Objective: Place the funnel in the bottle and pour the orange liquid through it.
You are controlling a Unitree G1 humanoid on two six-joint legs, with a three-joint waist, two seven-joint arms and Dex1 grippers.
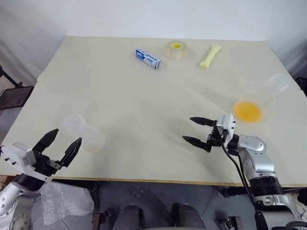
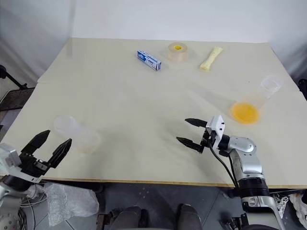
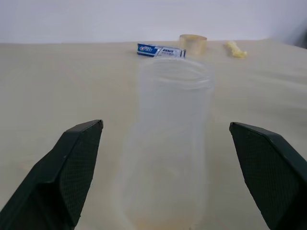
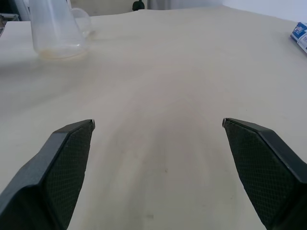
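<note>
The bottle (image 1: pixel 85 134) is small and clear and stands upright near the table's front left. It rises straight ahead of my open left gripper (image 1: pixel 68 135), between the lines of its fingers (image 3: pixel 76 158) but not touched. I cannot tell the funnel apart from the bottle's clear walls; a faint rounded clear shape (image 4: pixel 82 19) shows beside the bottle (image 4: pixel 55 31). The orange liquid (image 1: pixel 248 111) lies shallow in a larger clear long-necked flask (image 1: pixel 271 88) at the right. My right gripper (image 1: pixel 187 129) hangs open over bare table, left of that flask, holding nothing.
Along the far edge of the table (image 1: pixel 144 96) lie a blue and white box (image 1: pixel 147 58), a tape roll with a yellow centre (image 1: pixel 176 50) and a pale yellow wrapped stick (image 1: pixel 210 56). Crumpled clear plastic (image 1: pixel 64 201) hangs below the front left edge.
</note>
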